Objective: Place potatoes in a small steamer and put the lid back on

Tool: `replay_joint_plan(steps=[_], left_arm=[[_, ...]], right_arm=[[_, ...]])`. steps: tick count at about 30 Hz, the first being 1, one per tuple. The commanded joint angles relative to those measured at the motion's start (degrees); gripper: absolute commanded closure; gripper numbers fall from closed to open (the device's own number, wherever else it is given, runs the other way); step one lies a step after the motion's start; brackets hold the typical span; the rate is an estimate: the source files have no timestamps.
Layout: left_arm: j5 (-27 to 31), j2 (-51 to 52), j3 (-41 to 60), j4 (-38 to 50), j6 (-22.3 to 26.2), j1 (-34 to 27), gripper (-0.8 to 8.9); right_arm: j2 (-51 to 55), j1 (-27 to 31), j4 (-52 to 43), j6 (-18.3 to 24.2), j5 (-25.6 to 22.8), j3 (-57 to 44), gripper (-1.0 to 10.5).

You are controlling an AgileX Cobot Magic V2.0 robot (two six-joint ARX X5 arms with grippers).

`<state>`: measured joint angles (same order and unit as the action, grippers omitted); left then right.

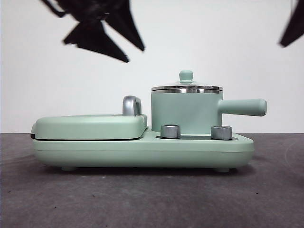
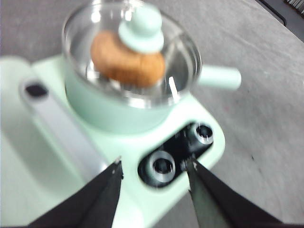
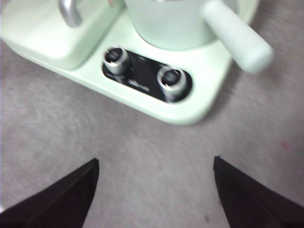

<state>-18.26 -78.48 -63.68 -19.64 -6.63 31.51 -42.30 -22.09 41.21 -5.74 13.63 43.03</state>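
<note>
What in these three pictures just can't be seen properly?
- Front view: the potato is hidden by the steamer wall.
- Left wrist view: blur hides whether the lid sits fully on its rim; the potato shows through it.
- Right wrist view: lid and steamer's top are cut off.

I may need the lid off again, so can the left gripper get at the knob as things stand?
Probably yes. The left gripper hangs open above the small steamer, and nothing covers the lid or its knob.
</note>
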Motion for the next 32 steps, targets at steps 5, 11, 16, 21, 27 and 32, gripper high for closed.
replay_joint_plan(steps=[5,11,16,21,27,32], left_arm=[[4.4,15.1,15.7,0.7,-4.7,-0.2,5.91],[6.9,25.3,20.8,-3.9,-4.0,-0.3,5.91],[6.8,28.0,20.8,-8.7,-2.7,-0.3,7.45],[6.5,28.4,20.8,-10.6,-1.8,-0.3,8.08],[6.7,28.4,20.8,-10.9,-1.8,-0.3,8.08],[6.6,28.6,20.9,-10.9,-1.8,0.0,8.08]], right_arm=[[-8.0,-2.2,-8.7,0.9,3.0,0.4,5.6],[-12.3,-5.4,-11.8,1.3,2.9,0.4,5.7],[-12.6,-5.6,-11.5,1.2,2.9,0.4,7.9],[-12.5,-5.6,-12.0,1.6,3.8,0.5,9.3],[-12.2,-5.6,-12.5,1.7,4.0,0.5,9.3],[-12.2,-5.6,-12.5,1.7,4.0,0.5,9.3]])
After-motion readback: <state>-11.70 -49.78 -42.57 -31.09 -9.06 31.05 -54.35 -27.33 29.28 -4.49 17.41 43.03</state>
